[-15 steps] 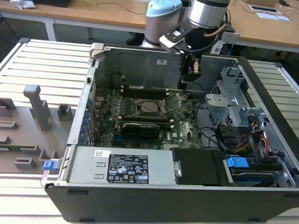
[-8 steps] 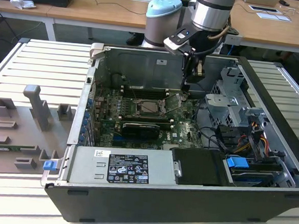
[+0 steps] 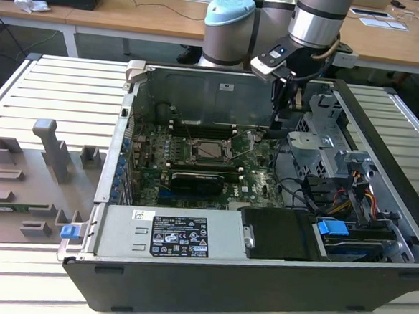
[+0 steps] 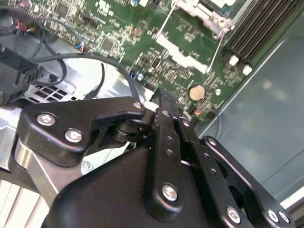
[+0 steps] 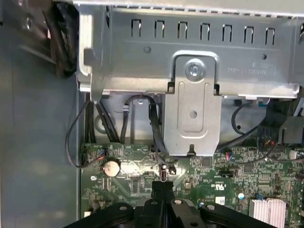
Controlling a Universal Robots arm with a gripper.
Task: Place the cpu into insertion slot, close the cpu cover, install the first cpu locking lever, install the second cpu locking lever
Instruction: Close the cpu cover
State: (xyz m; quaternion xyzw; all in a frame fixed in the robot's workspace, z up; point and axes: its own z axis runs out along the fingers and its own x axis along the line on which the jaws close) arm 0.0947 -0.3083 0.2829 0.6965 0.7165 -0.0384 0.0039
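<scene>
In the exterior view the insertion slot [image 3: 210, 151] sits mid-board on the green motherboard [image 3: 258, 182] inside the open case. A pale silver square, the cpu [image 3: 211, 150], lies in its centre, and the silvery cpu cover [image 3: 195, 153] frames it. A thin locking lever [image 3: 247, 149] stands slanted to the slot's right; in the second wrist view two such rods [image 4: 165, 26] run beside the slot's corner [image 4: 204, 12]. My gripper [image 3: 275, 123] hangs low inside the case to the right of the slot. Its fingers [image 5: 162, 189] are pressed together with nothing between them, just above the board [image 4: 164, 97].
A grey metal drive cage [image 3: 318, 147] with a bracket [image 5: 192, 104] and black cables [image 5: 102, 123] stands close by the gripper. A coin cell [image 5: 111, 167] lies on the board near the fingertips. The power supply [image 3: 182, 234] fills the case front. A grey fixture plate [image 3: 28, 180] lies outside at the exterior view's left.
</scene>
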